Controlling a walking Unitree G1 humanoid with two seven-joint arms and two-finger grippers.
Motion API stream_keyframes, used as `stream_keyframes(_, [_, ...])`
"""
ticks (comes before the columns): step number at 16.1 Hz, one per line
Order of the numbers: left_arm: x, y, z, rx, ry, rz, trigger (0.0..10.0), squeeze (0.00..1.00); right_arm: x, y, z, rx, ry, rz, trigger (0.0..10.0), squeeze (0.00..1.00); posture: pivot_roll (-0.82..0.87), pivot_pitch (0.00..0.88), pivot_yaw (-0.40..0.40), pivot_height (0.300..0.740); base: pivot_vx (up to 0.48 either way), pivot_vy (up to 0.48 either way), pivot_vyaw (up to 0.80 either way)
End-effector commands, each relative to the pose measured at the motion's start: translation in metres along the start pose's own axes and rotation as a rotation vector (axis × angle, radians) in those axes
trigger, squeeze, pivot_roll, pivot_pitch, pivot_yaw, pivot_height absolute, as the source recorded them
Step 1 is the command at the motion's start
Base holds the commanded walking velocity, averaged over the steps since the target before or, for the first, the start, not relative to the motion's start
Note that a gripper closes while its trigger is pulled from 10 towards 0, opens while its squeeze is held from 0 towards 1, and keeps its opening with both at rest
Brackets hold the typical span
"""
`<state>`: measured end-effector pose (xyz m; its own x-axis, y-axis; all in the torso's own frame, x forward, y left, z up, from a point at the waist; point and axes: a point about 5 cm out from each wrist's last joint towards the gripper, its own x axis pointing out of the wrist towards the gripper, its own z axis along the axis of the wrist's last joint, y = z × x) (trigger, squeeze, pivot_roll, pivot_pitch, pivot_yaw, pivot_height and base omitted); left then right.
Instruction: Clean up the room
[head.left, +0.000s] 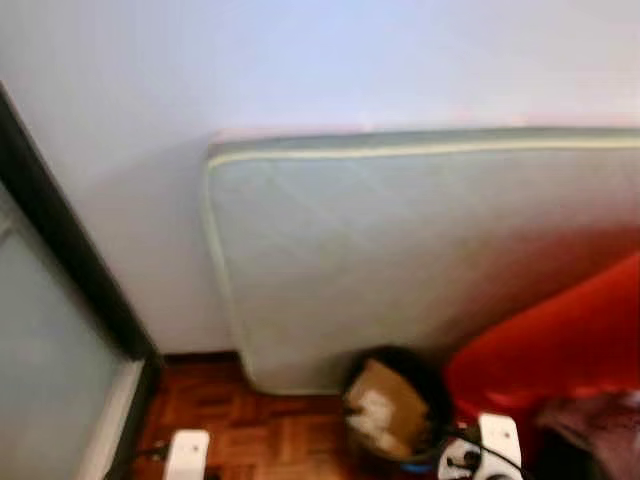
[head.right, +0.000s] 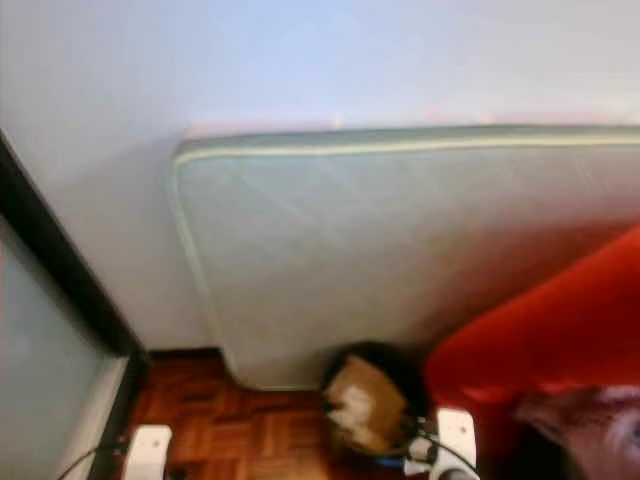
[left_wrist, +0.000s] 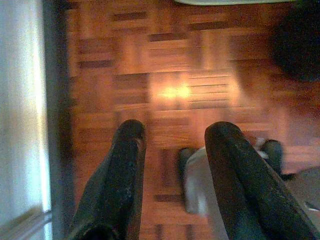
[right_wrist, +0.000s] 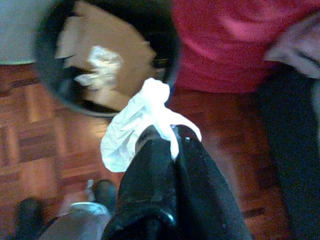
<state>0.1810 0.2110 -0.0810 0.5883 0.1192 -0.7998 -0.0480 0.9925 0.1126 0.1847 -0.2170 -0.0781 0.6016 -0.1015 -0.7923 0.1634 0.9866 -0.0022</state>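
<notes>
A black round bin stands on the parquet floor by the leaning mattress, with brown cardboard and crumpled white paper inside. My right gripper is shut on a crumpled white tissue, held well above the floor next to the bin's rim. My left gripper is open and empty over bare parquet, near a dark-framed glass door.
A pale green mattress leans against the white wall. A red seat with dark cloth sits at right. The dark-framed glass door is at left. My own feet show below.
</notes>
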Motion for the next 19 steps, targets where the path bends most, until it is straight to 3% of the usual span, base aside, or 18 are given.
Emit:
stream_keyframes(1, [-0.001, 0.007, -0.003, 0.012, 0.017, 0.017, 10.0, 0.0, 0.0, 0.003, -0.001, 0.007, -0.009, 0.006, 10.0, 0.0, 0.04, 0.0, -0.038, 0.74, 0.0, 0.0, 0.0])
stream_keyframes(8, [-0.001, 0.008, -0.001, 0.017, 0.0, 0.032, 10.0, 0.0, 0.0, 0.004, 0.004, -0.035, -0.048, 0.035, 10.0, 0.0, 0.03, 0.0, -0.031, 0.74, 0.0, 0.0, 0.0])
stream_keyframes(11, [0.005, 0.0, 0.056, -0.003, -0.188, 0.051, 10.0, 0.0, 0.003, 0.073, 0.051, -0.222, -0.235, 0.271, 10.0, 0.0, 0.02, 0.0, 0.0, 0.74, 0.0, 0.0, 0.0])
stream_keyframes(12, [0.005, 0.006, 0.057, -0.004, -0.185, 0.047, 10.0, 0.0, 0.003, 0.078, 0.054, -0.224, -0.239, 0.275, 10.0, 0.0, 0.0, 0.0, 0.014, 0.74, 0.0, 0.0, 0.0])
stream_keyframes(14, [0.005, 0.007, 0.058, -0.011, -0.187, 0.042, 10.0, 0.0, 0.003, 0.08, 0.057, -0.211, -0.254, 0.276, 10.0, 0.0, -0.01, 0.0, 0.017, 0.74, 0.0, 0.0, 0.0])
stream_keyframes(15, [0.006, 0.006, 0.064, -0.018, -0.207, 0.028, 10.0, 0.0, 0.003, 0.079, 0.063, -0.16, -0.278, 0.266, 10.0, 0.0, -0.01, 0.0, 0.013, 0.74, 0.0, 0.0, 0.0])
stream_keyframes(19, [0.007, -0.003, 0.075, -0.04, -0.221, 0.009, 10.0, 0.0, 0.003, 0.079, 0.079, -0.163, -0.326, 0.251, 10.0, 0.0, -0.02, 0.0, -0.003, 0.74, 0.0, 0.0, 0.0])
